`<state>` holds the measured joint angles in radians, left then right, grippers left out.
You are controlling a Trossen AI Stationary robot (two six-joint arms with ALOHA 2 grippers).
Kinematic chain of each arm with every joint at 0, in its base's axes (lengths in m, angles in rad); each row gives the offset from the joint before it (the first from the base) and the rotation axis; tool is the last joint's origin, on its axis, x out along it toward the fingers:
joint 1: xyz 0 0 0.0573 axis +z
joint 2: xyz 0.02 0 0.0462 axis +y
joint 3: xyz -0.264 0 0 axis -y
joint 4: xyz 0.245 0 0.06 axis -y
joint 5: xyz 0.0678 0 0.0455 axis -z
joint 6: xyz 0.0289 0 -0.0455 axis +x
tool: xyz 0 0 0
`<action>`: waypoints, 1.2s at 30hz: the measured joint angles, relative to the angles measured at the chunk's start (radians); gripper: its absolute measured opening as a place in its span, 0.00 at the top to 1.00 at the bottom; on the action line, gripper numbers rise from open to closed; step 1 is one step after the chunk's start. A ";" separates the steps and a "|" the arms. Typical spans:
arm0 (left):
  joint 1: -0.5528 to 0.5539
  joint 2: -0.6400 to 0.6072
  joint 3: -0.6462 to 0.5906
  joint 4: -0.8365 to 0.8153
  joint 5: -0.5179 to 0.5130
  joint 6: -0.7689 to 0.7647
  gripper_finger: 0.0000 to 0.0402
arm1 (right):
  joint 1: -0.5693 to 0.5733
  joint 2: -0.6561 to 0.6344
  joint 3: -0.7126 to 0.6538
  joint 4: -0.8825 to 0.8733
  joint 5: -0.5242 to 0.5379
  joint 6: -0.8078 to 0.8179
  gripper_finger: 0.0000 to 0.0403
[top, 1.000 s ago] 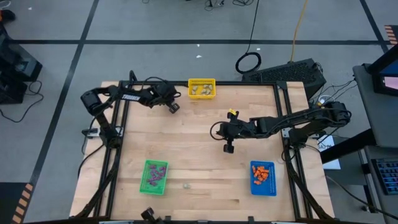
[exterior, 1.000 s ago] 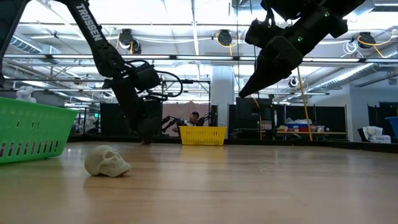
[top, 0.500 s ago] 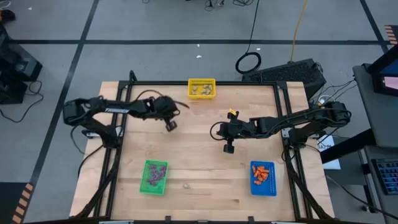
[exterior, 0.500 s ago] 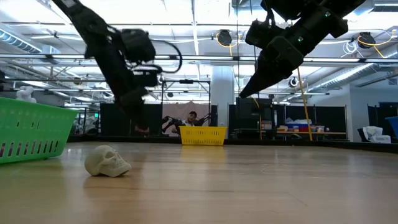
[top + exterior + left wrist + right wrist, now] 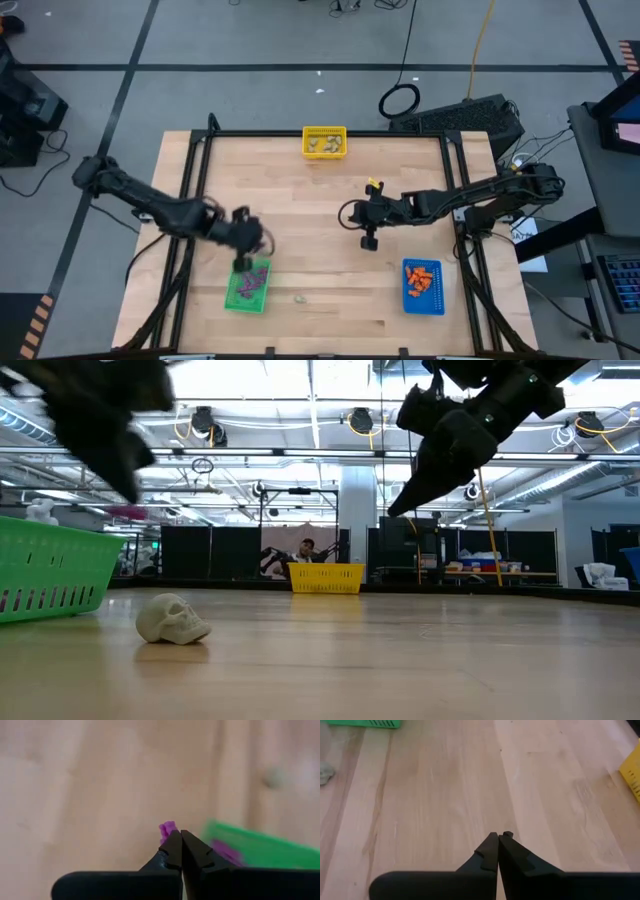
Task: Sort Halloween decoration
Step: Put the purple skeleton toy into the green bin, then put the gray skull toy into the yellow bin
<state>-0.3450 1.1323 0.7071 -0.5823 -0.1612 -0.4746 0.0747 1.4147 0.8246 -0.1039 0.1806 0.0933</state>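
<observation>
I have the left gripper (image 5: pixel 242 262) at the far edge of the green rectangular plastic bin (image 5: pixel 232 297), its fingers (image 5: pixel 172 851) pinched together on a tiny purple trinket (image 5: pixel 167 829) that pokes out just past the tips. In the left wrist view the bin and the purple pieces in it lie just ahead of the tips and off to one side, so my guess is the drop needs only a short carry over the rim before I let go.

The one piece loose on the light wooden table (image 5: pixel 320 200) is a small pale grey-tan skull (image 5: pixel 171 619), lying just beside the green bin on the side toward the blue rectangular plastic bin (image 5: pixel 422 286). The left arm is clearly the nearer one to it. The right gripper (image 5: pixel 368 238) hangs above mid-table, fingers together and empty, well apart from the skull. The yellow rectangular plastic bin (image 5: pixel 324 142) sits at the far edge.
</observation>
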 joint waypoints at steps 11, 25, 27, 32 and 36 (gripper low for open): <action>-0.370 0.053 0.000 -0.029 0.008 -0.336 1.00 | 0.019 0.000 0.000 -0.005 0.000 0.008 1.00; -0.375 0.222 0.009 0.045 0.015 -0.329 1.00 | 0.019 0.000 0.000 -0.005 0.000 0.011 1.00; -0.375 0.218 0.026 0.041 0.025 -0.327 0.98 | 0.019 0.000 0.000 -0.005 0.000 0.011 1.00; -0.375 0.217 0.073 0.042 0.042 -0.297 0.82 | 0.019 0.000 0.000 -0.005 0.000 0.011 1.00; -0.346 0.217 0.112 0.045 0.042 -0.250 0.67 | 0.019 0.000 0.000 -0.009 0.001 0.002 1.00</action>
<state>-0.6912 1.3491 0.8190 -0.5370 -0.1188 -0.7244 0.0937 1.4147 0.8246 -0.1127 0.1813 0.0951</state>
